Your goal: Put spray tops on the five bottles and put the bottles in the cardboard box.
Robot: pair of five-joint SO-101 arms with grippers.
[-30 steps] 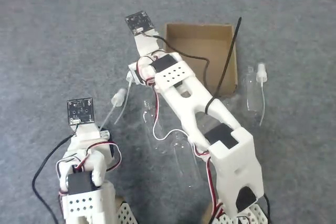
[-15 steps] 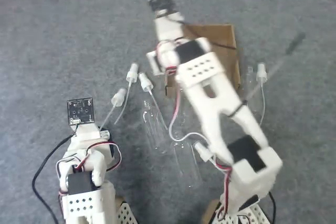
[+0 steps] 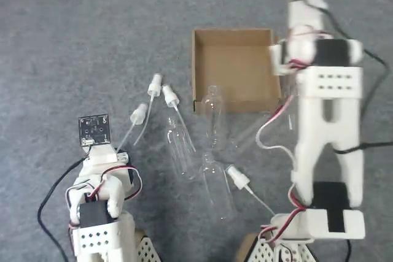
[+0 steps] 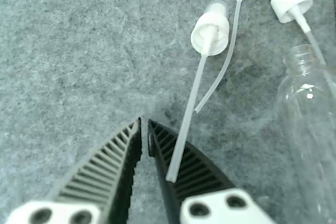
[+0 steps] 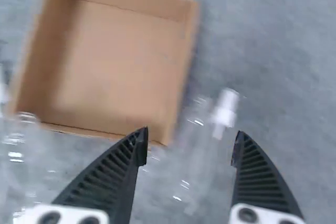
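The empty cardboard box sits at the back of the table. My right gripper is open high above a clear bottle with a white spray top, beside the box. My left gripper is shut and empty, low over the carpet. A loose spray top lies ahead of it, its tube resting across one finger. Two more tops and open bottles lie mid-table. Another top lies near the right arm.
Grey carpet covers the table, with open room at the left and back left. The left arm's base stands at the front left. Cables loop from the right arm over the bottles.
The right arm has swung right, from over the box's left side to its right side, uncovering the box and the bottles. The left arm has stayed still.
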